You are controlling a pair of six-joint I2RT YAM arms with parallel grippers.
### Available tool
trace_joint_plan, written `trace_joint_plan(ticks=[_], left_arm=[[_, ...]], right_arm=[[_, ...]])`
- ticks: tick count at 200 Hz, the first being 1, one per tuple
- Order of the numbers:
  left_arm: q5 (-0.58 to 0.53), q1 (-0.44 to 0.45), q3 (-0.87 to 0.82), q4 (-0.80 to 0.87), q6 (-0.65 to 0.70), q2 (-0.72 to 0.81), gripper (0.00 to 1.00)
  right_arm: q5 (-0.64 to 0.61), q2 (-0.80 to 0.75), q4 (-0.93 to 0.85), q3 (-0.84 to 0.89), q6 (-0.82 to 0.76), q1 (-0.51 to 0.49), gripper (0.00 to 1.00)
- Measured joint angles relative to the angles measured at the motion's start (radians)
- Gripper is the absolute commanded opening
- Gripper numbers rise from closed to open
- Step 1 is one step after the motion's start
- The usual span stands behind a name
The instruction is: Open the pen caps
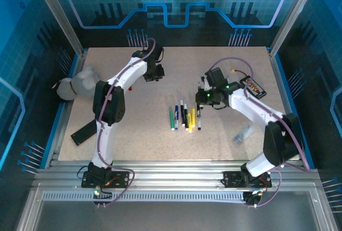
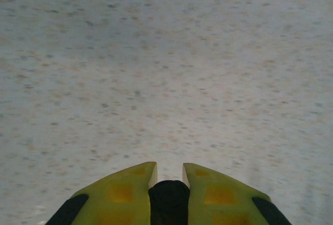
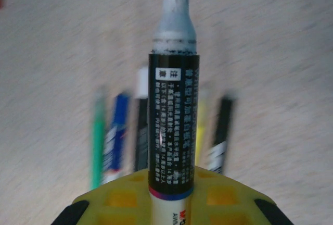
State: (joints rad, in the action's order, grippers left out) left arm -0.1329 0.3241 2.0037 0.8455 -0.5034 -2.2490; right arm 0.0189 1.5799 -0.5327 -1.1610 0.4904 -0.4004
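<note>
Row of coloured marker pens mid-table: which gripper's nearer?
Right. The right gripper, shut on a black-barrelled marker, hangs just beyond the pen row; the left gripper, pinching a black cap, sits farther beyond and left.

view: left wrist | end effector (image 2: 169, 175): bottom centre, two yellow fingers (image 2: 122, 194) close together with a narrow gap | black cap (image 2: 169, 200): pinched between the fingers, rounded end showing | worktop (image 2: 166, 69): pale, speckled, slightly blurred, stretching beyond the fingertips

Printed in white on the black label (image 3: 172, 110) of the marker pen (image 3: 176, 24): a boxed two-character Chinese heading, then columns of Chinese small print, too fine to read. Below, red lettering cut off.
</note>
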Motion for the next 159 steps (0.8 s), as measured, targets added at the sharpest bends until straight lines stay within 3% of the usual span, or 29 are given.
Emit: trace_joint_plan(ticks=[67, 122, 142, 159], left_arm=[[-0.213, -0.045, 0.003, 0.075, 0.079, -0.032, 0.0], [-0.242, -0.084, 0.003, 0.091, 0.087, -0.095, 0.0], [-0.248, -0.09, 0.003, 0.094, 0.088, -0.113, 0.08], [-0.257, -0.09, 0.003, 0.098, 0.088, -0.122, 0.1]], right_arm=[[-0.092, 0.29, -0.08, -0.227, -0.09, 0.171, 0.0], [-0.117, 0.447, -0.118, -0.397, -0.112, 0.192, 0.0], [-0.147, 0.493, -0.134, -0.425, -0.119, 0.192, 0.0], [-0.173, 0.517, -0.149, -0.425, -0.126, 0.192, 0.0]])
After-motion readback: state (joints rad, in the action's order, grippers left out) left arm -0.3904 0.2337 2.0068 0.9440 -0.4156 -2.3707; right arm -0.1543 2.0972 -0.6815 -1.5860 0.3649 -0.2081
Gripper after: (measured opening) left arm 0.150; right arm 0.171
